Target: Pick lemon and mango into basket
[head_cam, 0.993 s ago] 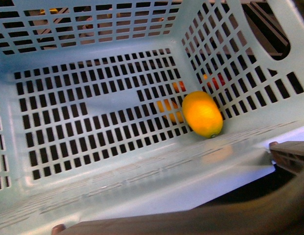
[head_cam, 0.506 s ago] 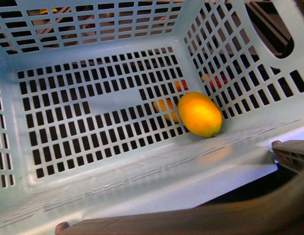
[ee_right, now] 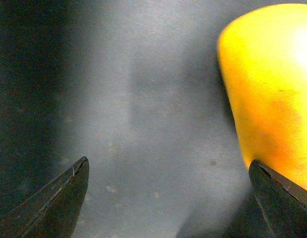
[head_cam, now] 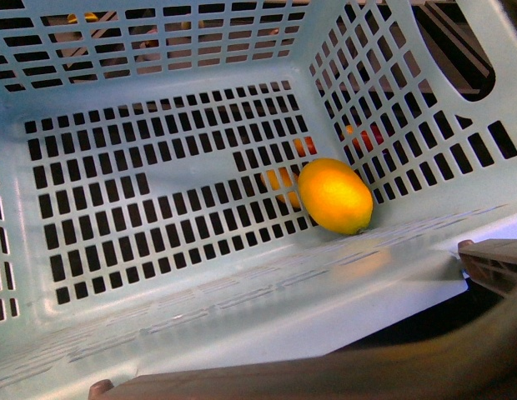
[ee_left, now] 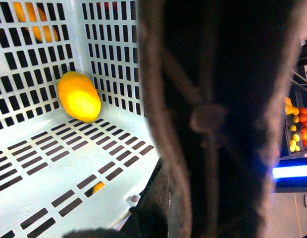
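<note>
Teal basket, one, with one lemon inside; right claw apart; left claw's state unclear.

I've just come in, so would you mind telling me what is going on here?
The lemon lies inside the basket, on its floor near a corner. The right claw is open above a grey surface, with a yellow-orange fruit, possibly the mango, beside one fingertip and not gripped. The left claw cannot be made out.
</note>
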Tool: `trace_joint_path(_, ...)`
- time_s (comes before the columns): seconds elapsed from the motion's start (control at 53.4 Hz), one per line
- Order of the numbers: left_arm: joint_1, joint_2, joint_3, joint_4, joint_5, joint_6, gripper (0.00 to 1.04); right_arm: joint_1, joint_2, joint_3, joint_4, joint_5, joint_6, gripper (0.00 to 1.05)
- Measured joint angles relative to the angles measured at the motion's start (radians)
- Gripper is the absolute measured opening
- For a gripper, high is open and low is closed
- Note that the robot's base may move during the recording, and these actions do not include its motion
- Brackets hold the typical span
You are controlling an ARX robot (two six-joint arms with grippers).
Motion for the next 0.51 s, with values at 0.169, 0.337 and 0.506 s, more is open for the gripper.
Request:
trace_joint_path(0.169,0.0,0.0,0.0,0.0,-0.001,0.0,0.05,-0.021,0.002,-0.01,-0.017,-0.004,0.008,0.96)
trace_joint_path(0.337,0.0,0.0,0.0,0.0,0.0,0.0,0.05,-0.047,-0.02,-0.012,-0.033,-0.01,0.006,0.96)
trace_joint_path(0.506,0.0,0.0,0.0,0.0,0.0,0.0,0.05,-0.087,-0.062,-0.012,-0.052,-0.009,-0.005,0.96)
